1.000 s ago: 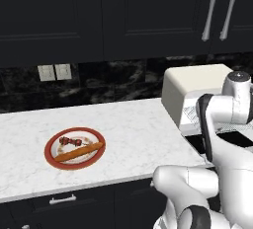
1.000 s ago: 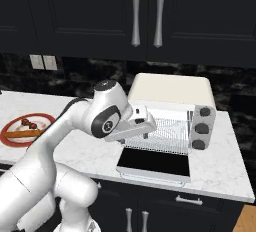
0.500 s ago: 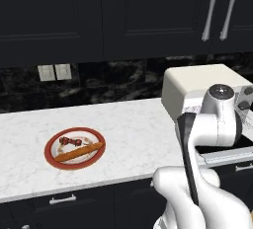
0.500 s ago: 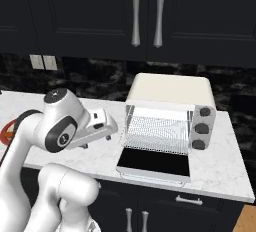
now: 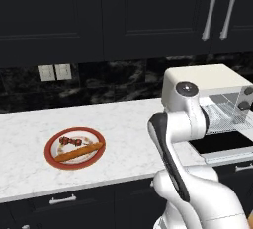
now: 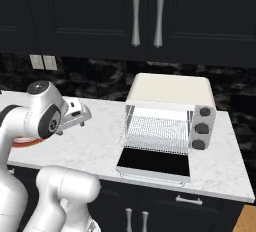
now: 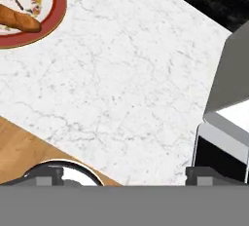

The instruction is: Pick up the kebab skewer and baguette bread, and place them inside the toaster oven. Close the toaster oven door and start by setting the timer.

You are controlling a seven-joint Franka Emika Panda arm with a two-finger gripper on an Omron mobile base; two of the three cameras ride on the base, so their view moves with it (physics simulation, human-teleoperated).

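Nearest, over bare marble between plate and oven: the tool (image 6: 82, 117), jaws wide, nothing held. Left of it on the table (image 5: 123, 139), well apart: a red-rimmed plate (image 5: 52, 159) carrying the baguette bread (image 5: 79, 151), long axis running left-near to right-far, with the kebab skewer (image 5: 70, 141) just behind it on the far side (touching or not, cannot tell). Off to the right: the toaster oven (image 6: 170, 116), the toaster oven door (image 6: 154, 162) dropped flat toward the near edge, rack bare. Next reach, most likely leftward to the plate, jaws squared across the loaf's width.
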